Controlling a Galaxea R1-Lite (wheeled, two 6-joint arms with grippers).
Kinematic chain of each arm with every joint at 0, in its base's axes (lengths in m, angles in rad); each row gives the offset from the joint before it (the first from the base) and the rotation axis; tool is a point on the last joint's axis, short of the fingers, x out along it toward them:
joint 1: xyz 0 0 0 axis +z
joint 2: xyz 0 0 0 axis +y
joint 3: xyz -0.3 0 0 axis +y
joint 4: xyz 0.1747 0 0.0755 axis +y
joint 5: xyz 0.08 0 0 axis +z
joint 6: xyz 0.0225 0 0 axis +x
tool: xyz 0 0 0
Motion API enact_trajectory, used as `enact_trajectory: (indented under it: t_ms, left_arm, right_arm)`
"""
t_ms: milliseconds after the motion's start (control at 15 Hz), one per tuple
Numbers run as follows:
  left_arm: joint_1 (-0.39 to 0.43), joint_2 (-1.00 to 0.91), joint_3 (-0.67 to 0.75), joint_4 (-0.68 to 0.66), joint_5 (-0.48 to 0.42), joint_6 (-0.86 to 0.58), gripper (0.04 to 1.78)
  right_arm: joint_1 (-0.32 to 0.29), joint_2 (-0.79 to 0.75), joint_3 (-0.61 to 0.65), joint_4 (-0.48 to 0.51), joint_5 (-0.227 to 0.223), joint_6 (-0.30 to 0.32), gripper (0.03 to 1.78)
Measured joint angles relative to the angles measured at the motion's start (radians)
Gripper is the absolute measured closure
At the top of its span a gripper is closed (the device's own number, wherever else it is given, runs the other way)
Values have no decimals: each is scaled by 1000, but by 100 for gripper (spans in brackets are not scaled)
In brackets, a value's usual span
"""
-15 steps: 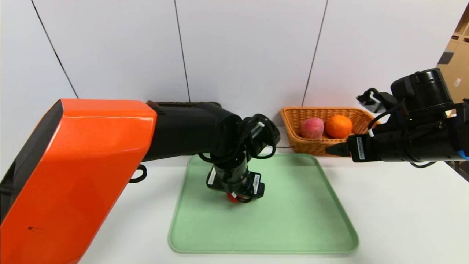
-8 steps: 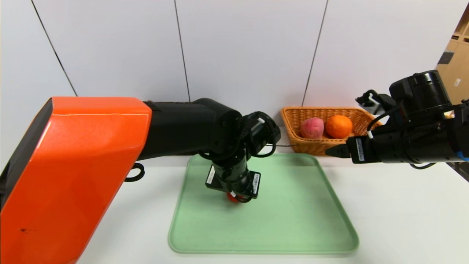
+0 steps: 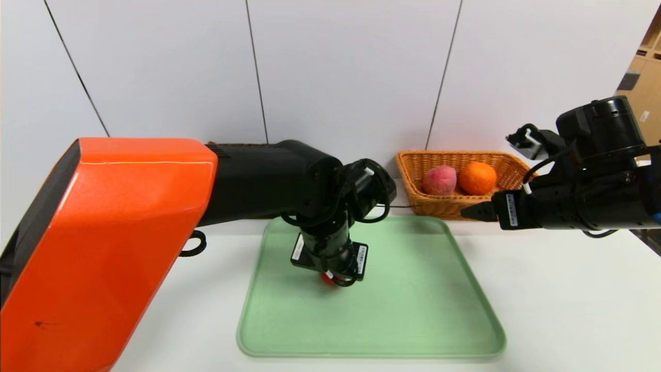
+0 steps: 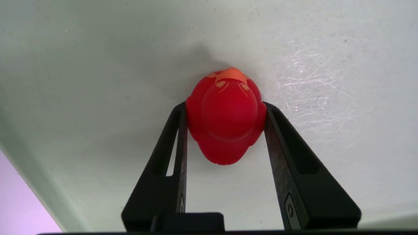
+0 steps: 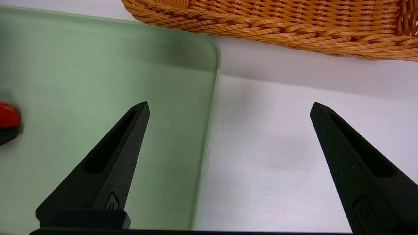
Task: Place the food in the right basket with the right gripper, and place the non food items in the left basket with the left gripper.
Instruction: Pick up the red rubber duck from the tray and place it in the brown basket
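A red rubber duck [image 4: 226, 122] lies on the green tray [image 3: 413, 310]. My left gripper [image 3: 330, 278] points down at it, and both fingers press the toy's sides in the left wrist view [image 4: 225, 107]. Only a red sliver of the toy [image 3: 326, 279] shows under the gripper in the head view. The right wicker basket [image 3: 413, 178] holds a pink peach [image 3: 440, 180] and an orange [image 3: 477, 177]. My right gripper [image 3: 471, 212] hovers open and empty in front of that basket, over the tray's far right corner [image 5: 229, 105]. The left basket is mostly hidden behind my left arm.
A black loop [image 3: 193, 244] hangs from my left arm left of the tray. The basket's woven wall [image 5: 294, 26] stands close ahead of the right fingers. The red toy shows at the edge of the right wrist view [image 5: 8, 119].
My left gripper has shifted slightly left over the red toy. My right arm has stayed in place.
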Motion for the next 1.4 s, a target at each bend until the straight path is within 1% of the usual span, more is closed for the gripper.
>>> enact_trajectory:
  t_ms: [200, 400, 467, 533, 667, 800, 867, 933, 1067, 1400]
  left_arm:
    - [-11, -63, -14, -15, -10, -8, 110]
    - [-3, -196, -16, -43, -61, -77, 110]
    - [20, -247, -14, -49, -65, -90, 110]
    - [59, -291, -13, -54, -60, -95, 110]
    - [161, -358, -11, -84, -43, -102, 111]
    - [257, -386, -8, -126, -31, -104, 111]
    - [311, -382, -7, -155, -13, -104, 112]
    - [345, -370, -6, -180, 9, -104, 112]
    - [389, -321, -4, -240, 49, -103, 112]
    - [454, -139, -5, -393, 67, -100, 112]
  right_arm:
    - [-3, -5, 3, 0, 0, 2, 11]
    - [-12, -11, 9, -1, 2, 2, 11]
    - [-13, -12, 10, -1, 3, 2, 11]
    - [-13, -13, 11, -1, 3, 2, 11]
    - [-13, -13, 11, -2, 2, 2, 11]
    - [-8, -13, 10, -2, 0, 1, 11]
    - [-7, -13, 8, -1, 0, 1, 11]
    - [-5, -13, 8, -2, 0, 3, 11]
    - [-6, -13, 6, -1, -1, 3, 11]
    - [-28, -10, 3, -23, 1, 10, 11]
